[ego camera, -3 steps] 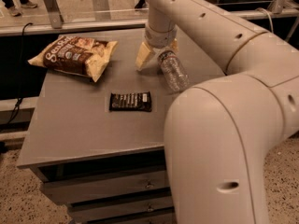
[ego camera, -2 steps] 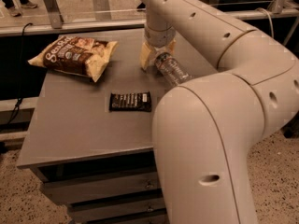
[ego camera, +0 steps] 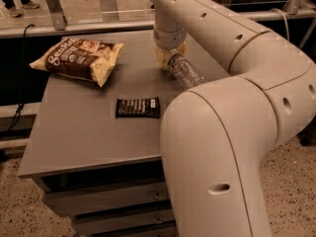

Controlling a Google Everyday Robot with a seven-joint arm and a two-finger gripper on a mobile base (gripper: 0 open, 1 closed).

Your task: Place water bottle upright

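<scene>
The water bottle is a clear ribbed plastic bottle, tilted and lying slantwise over the right back part of the grey table. Its upper end sits between the yellowish fingers of my gripper, which comes down from the white arm at the back of the table. The gripper is shut on the bottle's upper end. The bottle's lower end points to the front right, where the arm's big near link hides it. The cap is hidden by the gripper.
A brown and yellow chip bag lies at the table's back left. A dark snack bar lies in the middle. My large white arm link fills the front right. The table has drawers below its front edge.
The gripper has stayed over the same back right spot with the bottle in it. The bottle has swung a little, and the near arm link has shifted in the foreground.
</scene>
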